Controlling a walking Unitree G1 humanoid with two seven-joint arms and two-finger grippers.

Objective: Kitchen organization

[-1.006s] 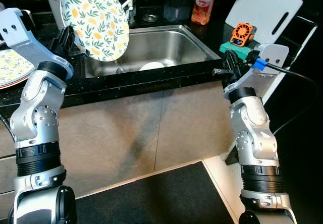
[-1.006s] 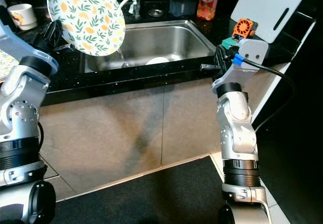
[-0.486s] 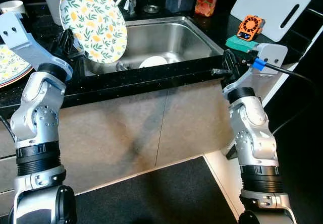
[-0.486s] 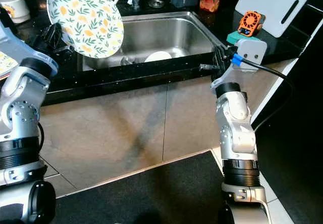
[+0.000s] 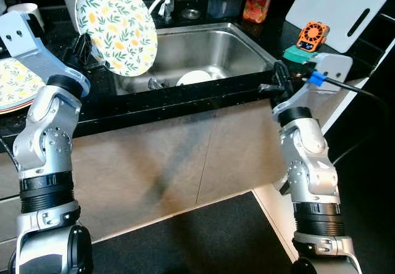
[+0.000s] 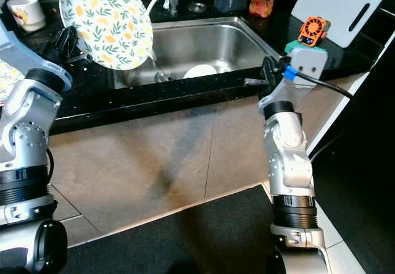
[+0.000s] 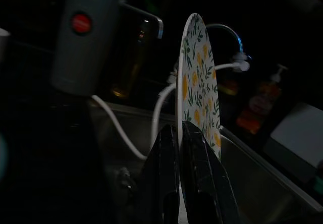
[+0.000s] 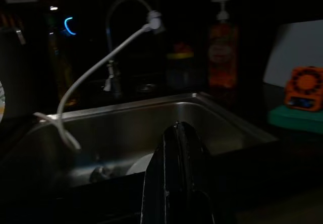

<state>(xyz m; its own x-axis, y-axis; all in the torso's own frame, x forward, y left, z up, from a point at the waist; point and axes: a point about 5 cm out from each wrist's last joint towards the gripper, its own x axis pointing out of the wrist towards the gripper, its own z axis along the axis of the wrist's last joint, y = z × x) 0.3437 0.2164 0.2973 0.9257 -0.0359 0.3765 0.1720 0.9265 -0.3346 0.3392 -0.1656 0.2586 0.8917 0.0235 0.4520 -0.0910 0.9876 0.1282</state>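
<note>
Jaws of your left gripper [image 5: 85,47] pinch the rim of the flowered plate [image 5: 115,26] and hold it up on its edge, above the left side of the steel sink [image 5: 244,42]. Your right gripper [image 6: 265,75] has its jaws pressed together with nothing in them, and it hangs at the front right corner of the sink. You can see a white dish [image 5: 194,77] down in the sink. Another flowered plate [image 5: 13,84] lies flat on the black surface [image 5: 154,98], left of the sink.
</note>
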